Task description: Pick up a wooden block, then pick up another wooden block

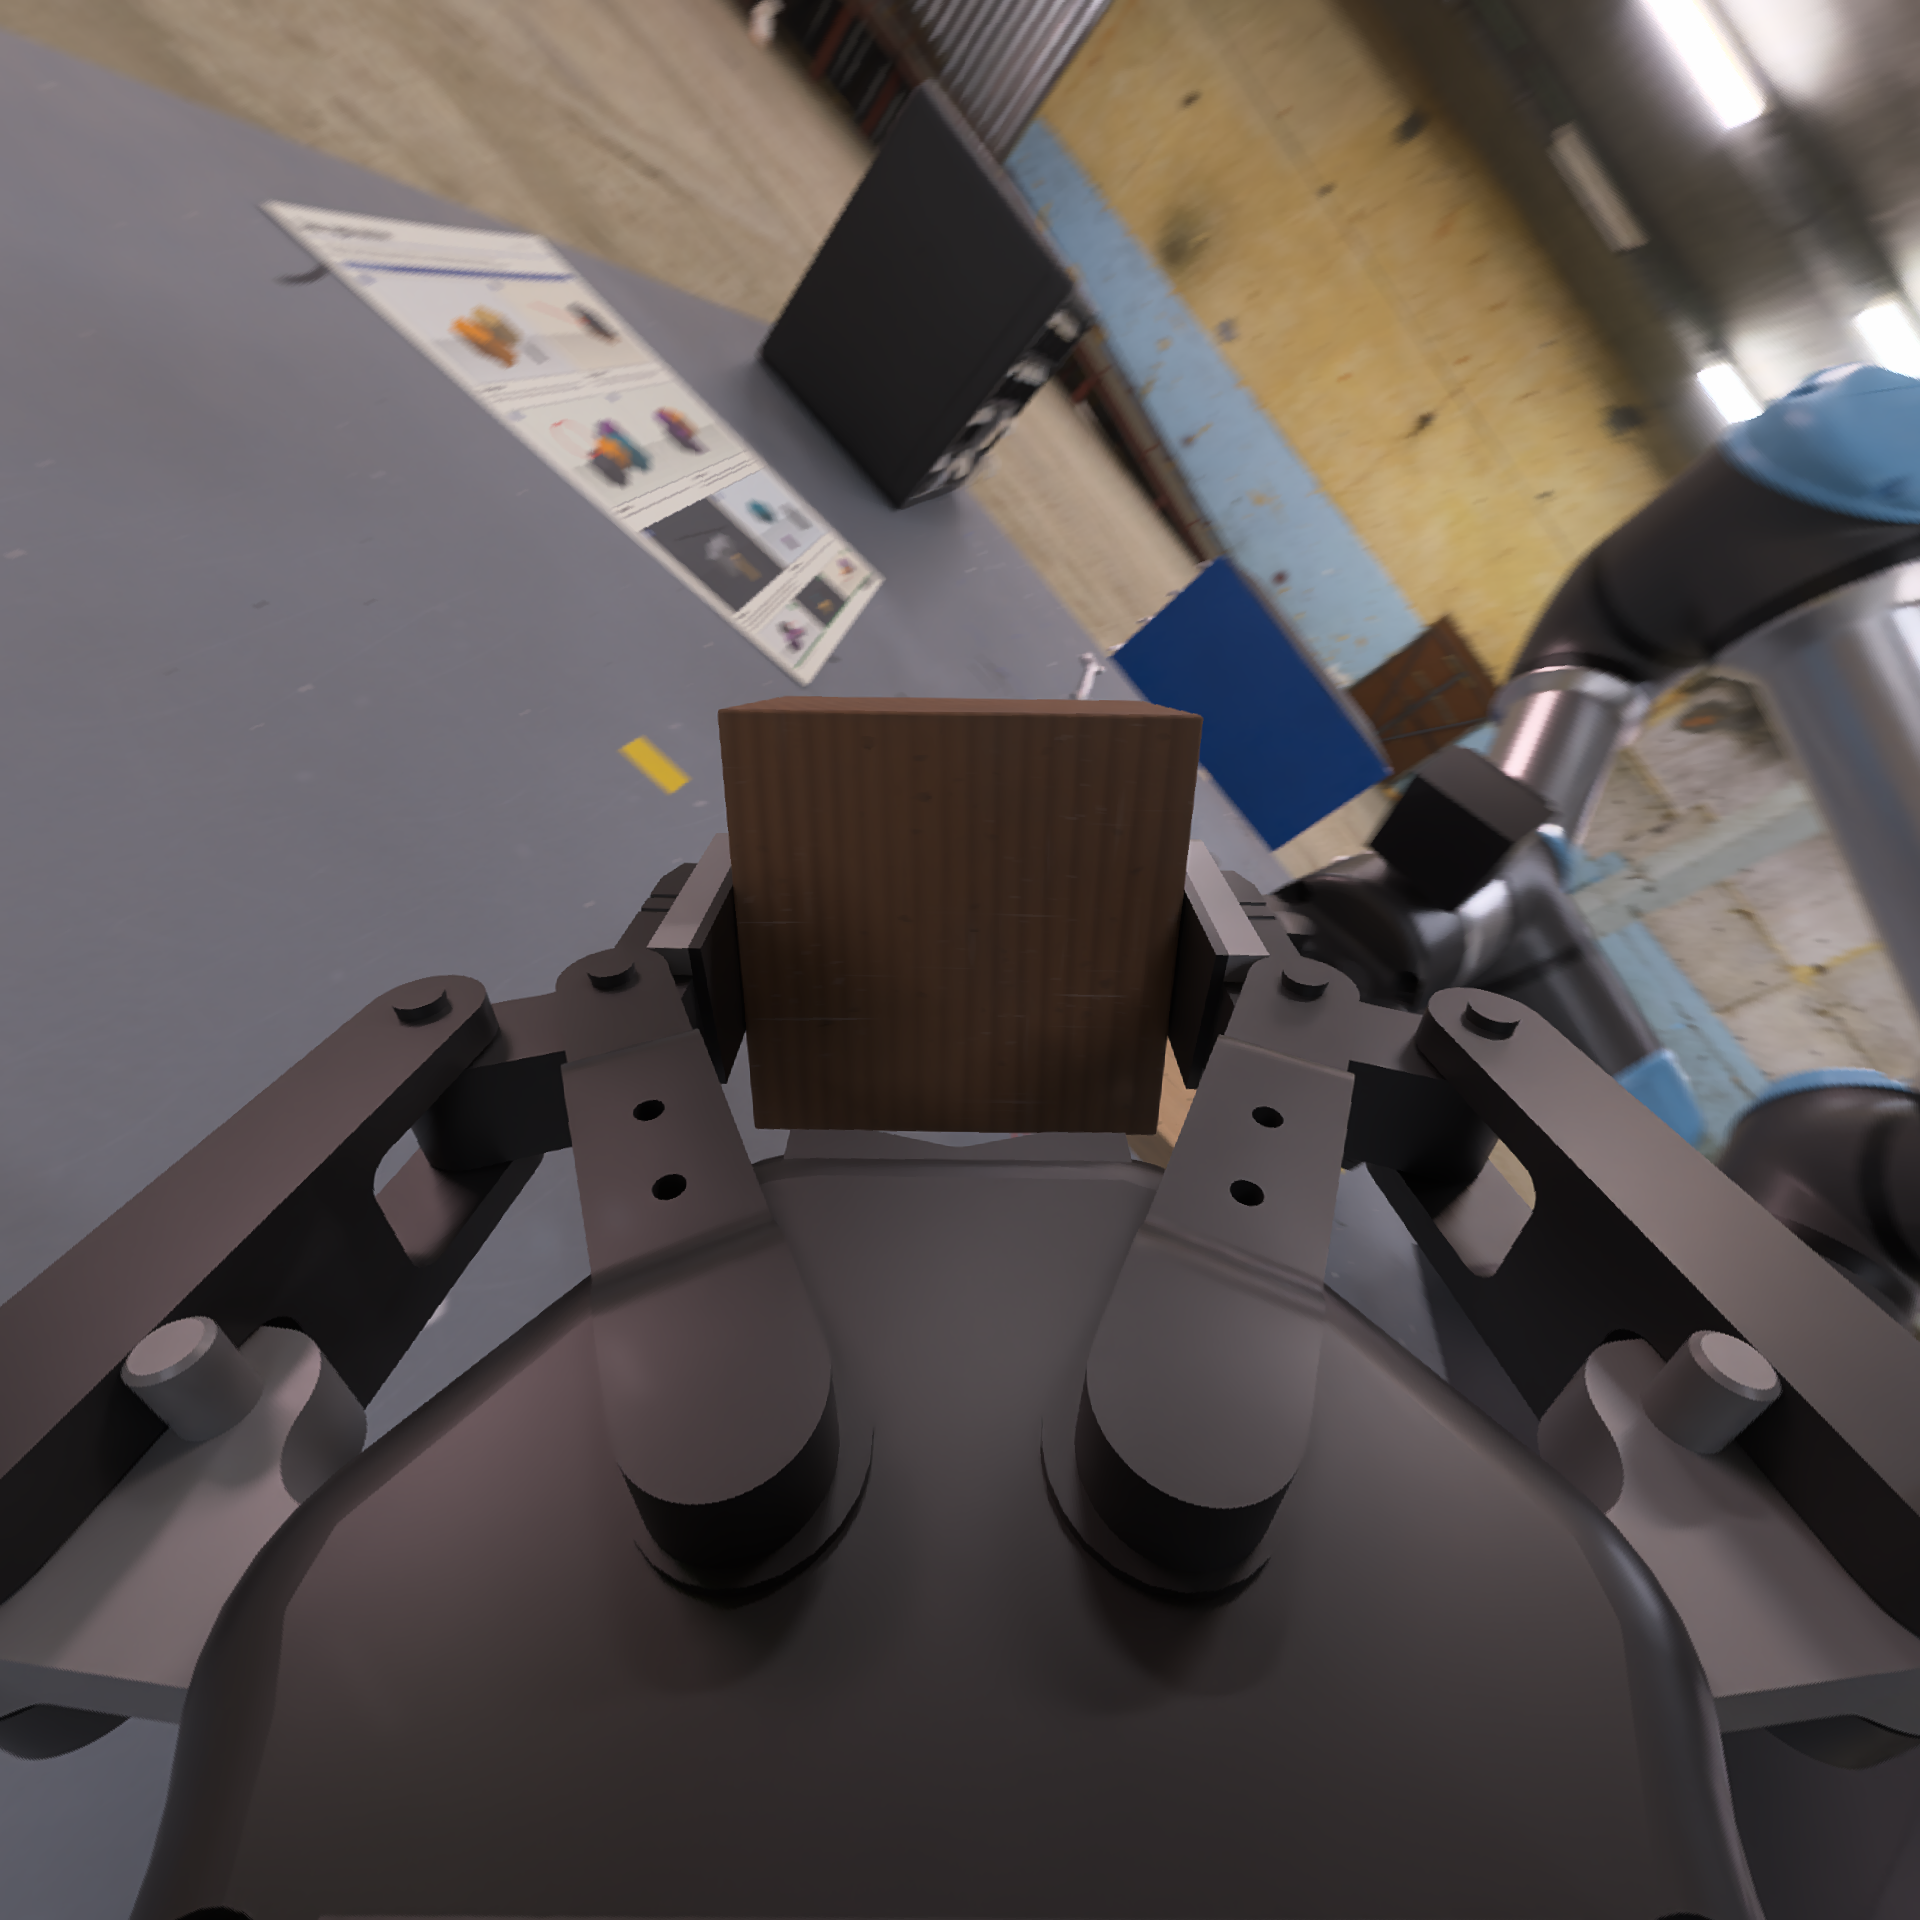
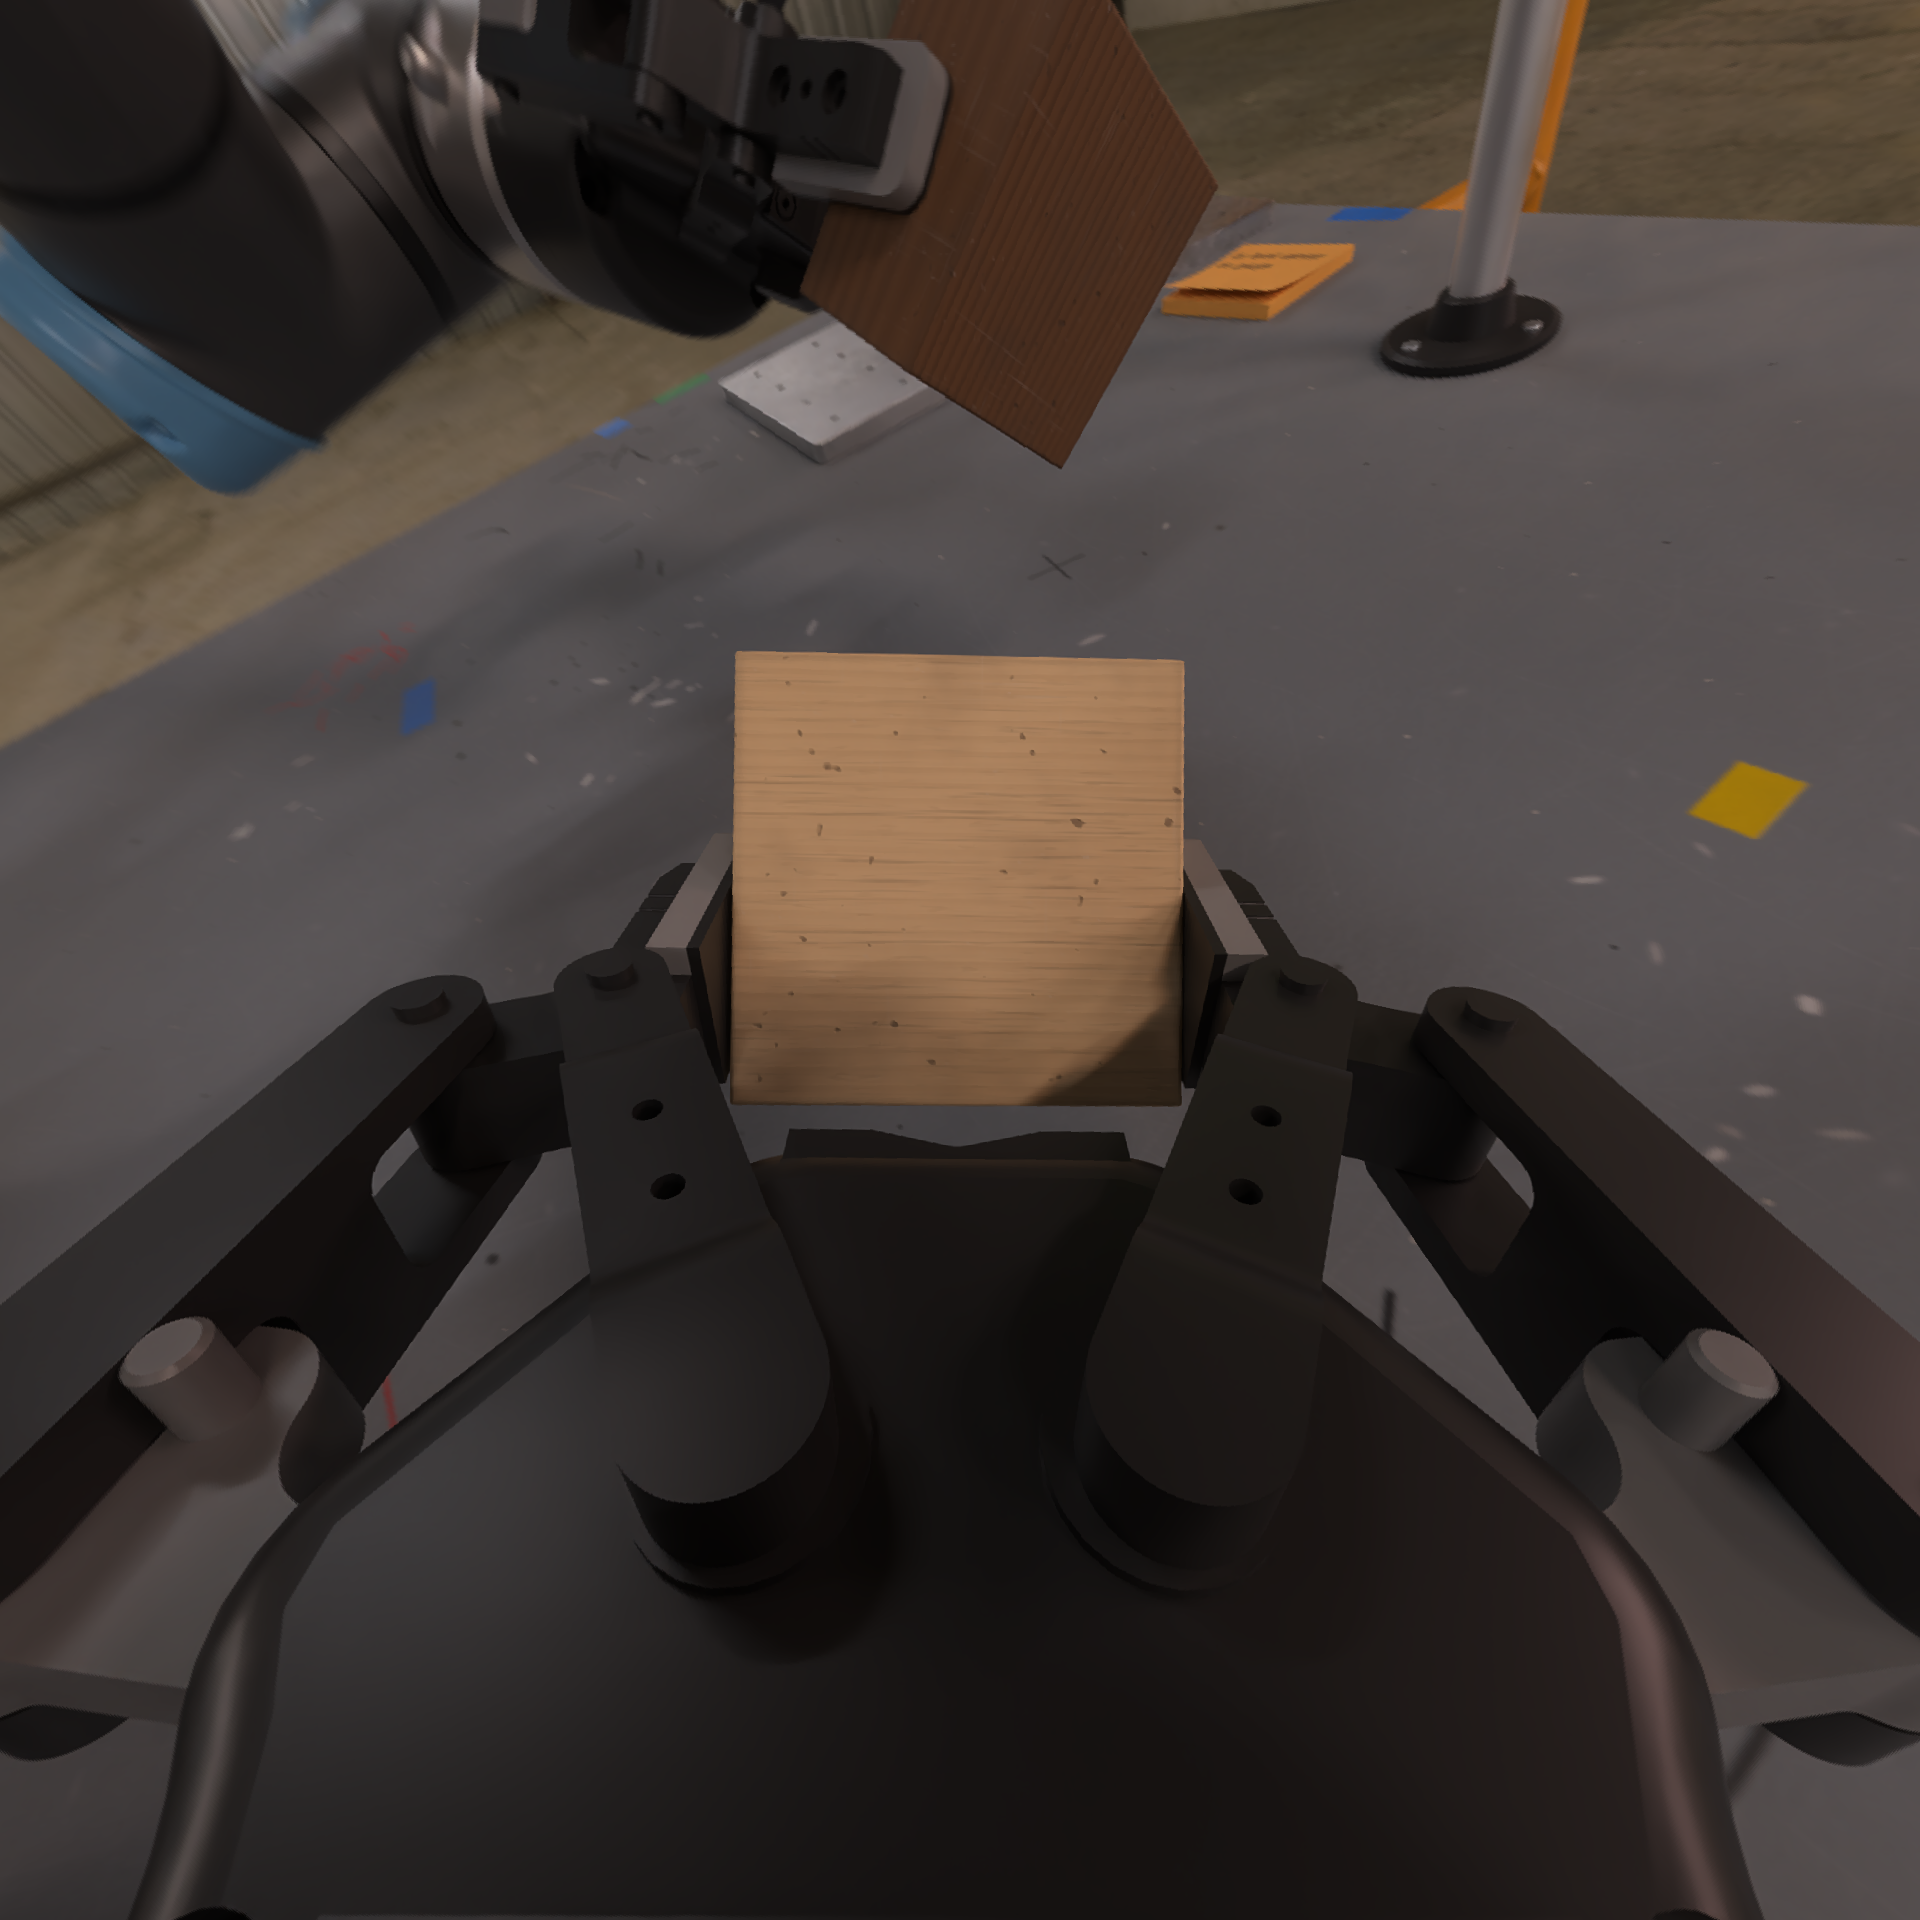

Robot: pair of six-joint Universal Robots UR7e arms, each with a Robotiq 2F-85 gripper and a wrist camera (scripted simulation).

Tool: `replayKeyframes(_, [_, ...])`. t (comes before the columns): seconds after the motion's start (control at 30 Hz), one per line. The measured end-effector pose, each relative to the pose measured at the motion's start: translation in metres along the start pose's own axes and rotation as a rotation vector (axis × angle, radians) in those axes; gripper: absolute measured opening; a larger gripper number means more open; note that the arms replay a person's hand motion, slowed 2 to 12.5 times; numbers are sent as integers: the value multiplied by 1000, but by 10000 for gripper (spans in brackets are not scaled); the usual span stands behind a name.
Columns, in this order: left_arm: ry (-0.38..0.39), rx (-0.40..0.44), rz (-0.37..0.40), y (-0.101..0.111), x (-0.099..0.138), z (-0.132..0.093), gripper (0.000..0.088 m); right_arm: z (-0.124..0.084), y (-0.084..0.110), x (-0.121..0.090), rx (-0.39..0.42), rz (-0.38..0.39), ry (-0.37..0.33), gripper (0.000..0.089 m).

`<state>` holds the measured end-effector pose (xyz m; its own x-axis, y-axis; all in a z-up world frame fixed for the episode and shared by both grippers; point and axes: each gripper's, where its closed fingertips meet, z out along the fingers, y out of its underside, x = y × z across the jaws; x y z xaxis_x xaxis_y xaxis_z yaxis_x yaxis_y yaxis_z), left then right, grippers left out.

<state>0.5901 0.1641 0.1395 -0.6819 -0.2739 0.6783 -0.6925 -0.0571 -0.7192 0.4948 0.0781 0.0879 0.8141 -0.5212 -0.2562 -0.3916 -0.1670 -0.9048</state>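
Observation:
My left gripper (image 1: 958,935) is shut on a dark brown wooden block (image 1: 958,914), pads pressed on its left and right faces, held above the grey table (image 1: 260,727). My right gripper (image 2: 958,935) is shut on a light tan wooden block (image 2: 956,873), held above the table (image 2: 1455,623). In the right wrist view the left gripper (image 2: 831,135) with the dark block (image 2: 1018,239) hangs at the top, higher than the tan block. In the left wrist view the right arm (image 1: 1662,582) shows at the right edge.
A printed sheet (image 1: 582,416) lies on the table, with a black box (image 1: 914,301) and a blue panel (image 1: 1247,707) beyond it. A white plate (image 2: 831,395), an orange pad (image 2: 1257,281) and a metal post on a round base (image 2: 1486,197) stand at the far side.

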Motion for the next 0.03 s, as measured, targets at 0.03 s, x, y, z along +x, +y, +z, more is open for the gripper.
replayKeyframes(0.03, [39,18,6,-1,6,-2,631,0,-2,-2,12,16,-20,631])
